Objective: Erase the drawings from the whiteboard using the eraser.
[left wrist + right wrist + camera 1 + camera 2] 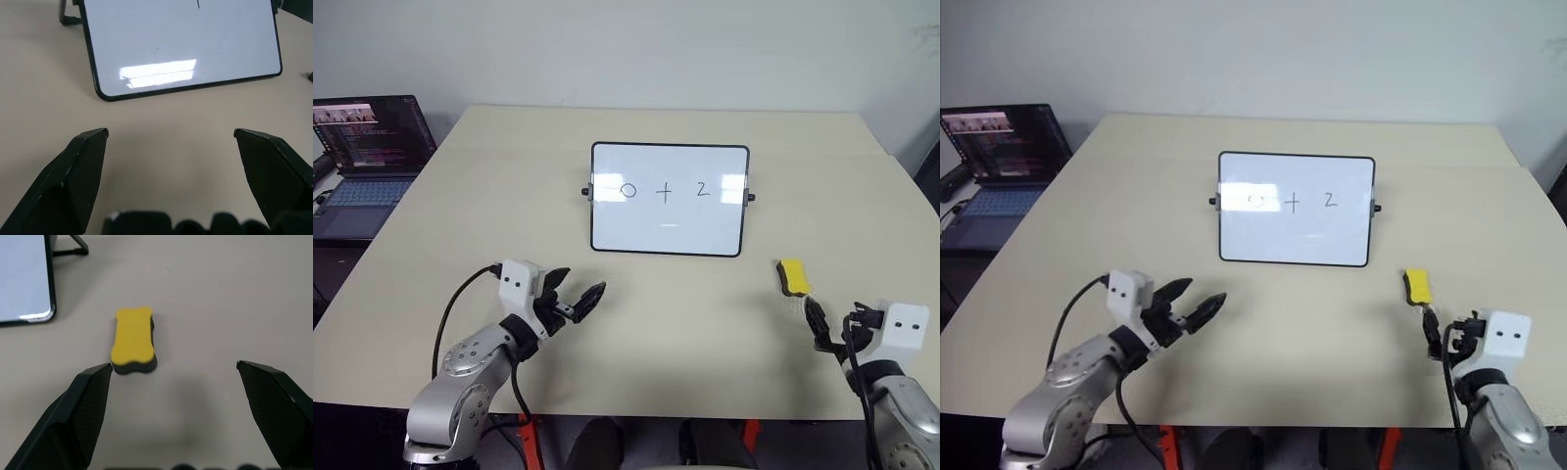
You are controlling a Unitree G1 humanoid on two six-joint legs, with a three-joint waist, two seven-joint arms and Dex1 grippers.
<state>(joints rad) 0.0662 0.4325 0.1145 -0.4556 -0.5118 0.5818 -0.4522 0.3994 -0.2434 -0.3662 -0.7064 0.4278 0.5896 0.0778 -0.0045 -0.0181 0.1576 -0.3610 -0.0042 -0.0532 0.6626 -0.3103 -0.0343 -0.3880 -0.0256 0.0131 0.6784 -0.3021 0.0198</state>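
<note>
The whiteboard (668, 230) stands propped near the middle of the table. The drawings (665, 191), a circle, a plus sign and a "2", run in one row across its upper half. The yellow eraser (793, 276) lies flat on the table, to the right of the board's lower corner. My right gripper (173, 366) is open a short way behind the eraser (133, 340), which lies just ahead of one fingertip, apart from it. My left gripper (579, 284) is open and empty in front of the board's lower left corner, pointing toward the board (181, 44).
An open laptop (367, 147) sits on a lower surface beyond the beige table's (460, 225) left edge. The board's black side knobs (585, 192) and rear stand stick out a little.
</note>
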